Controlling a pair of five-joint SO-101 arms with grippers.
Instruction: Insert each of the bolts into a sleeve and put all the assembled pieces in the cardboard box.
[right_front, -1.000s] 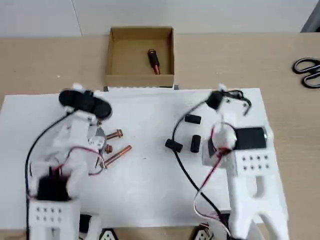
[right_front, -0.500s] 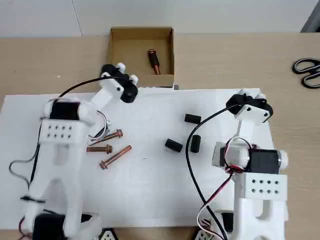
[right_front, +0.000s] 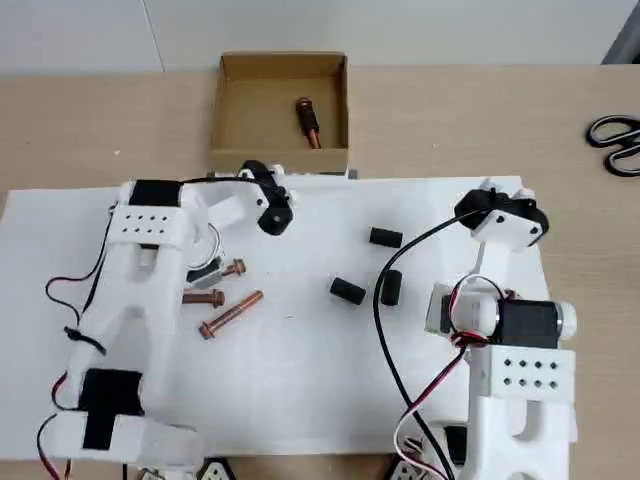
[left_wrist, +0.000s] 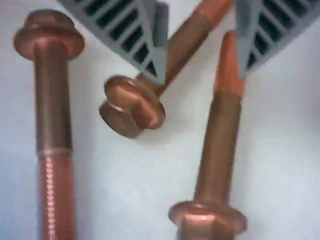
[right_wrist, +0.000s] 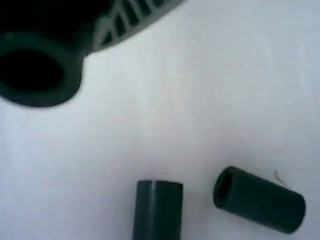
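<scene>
The desk (right_front: 100, 110) carries a white sheet (right_front: 290, 400). The cardboard box (right_front: 255, 110) beyond the sheet holds one bolt with a dark end (right_front: 308, 120). Left gripper (left_wrist: 200, 55): open, tips over three loose bolts (right_front: 233, 312) that its arm partly hides from above. Right gripper (right_wrist: 125, 22): cut off, state cannot be told. Three sleeves (right_front: 385, 238) lie mid-sheet.

Left hand (left_wrist: 200, 75) points straight down, its fingers spread apart; right hand (right_front: 496, 214) angles downward, well apart from it.
</scene>
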